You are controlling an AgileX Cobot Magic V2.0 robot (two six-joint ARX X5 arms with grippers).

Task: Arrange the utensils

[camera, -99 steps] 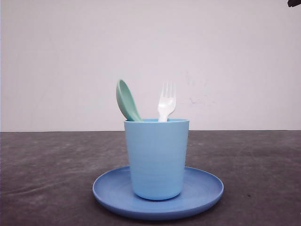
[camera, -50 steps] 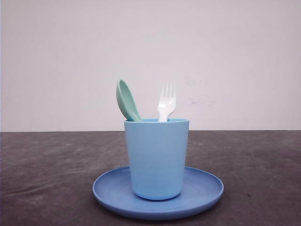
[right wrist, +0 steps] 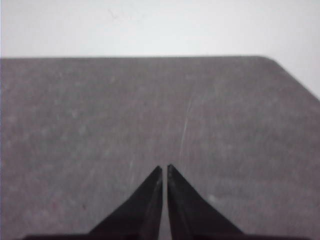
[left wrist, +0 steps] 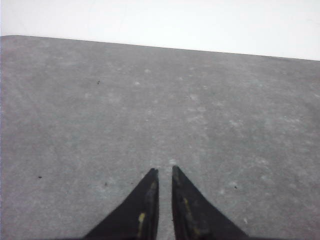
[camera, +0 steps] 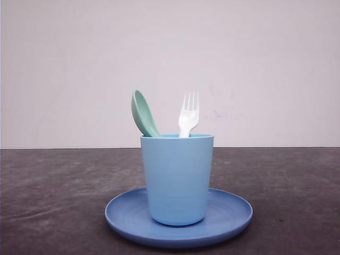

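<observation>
Dark shape gone from upper right corner since earlier frame; cup (camera: 177,179) unmoved on plate (camera: 228,217), frame centre. Spoon (camera: 143,114), fork (camera: 188,115) stand inside, heads up, likely finished. Left gripper (left wrist: 162,172), right gripper (right wrist: 164,169) pressed together, empty, over bare surface (left wrist: 150,110).

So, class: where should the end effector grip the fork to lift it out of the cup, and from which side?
Grip the fork at its neck just below the tines, coming from above: only that part stands clear above the cup rim.

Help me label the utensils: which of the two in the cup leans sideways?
The mint-green spoon: it tilts left, while the white fork stands nearly upright.
</observation>
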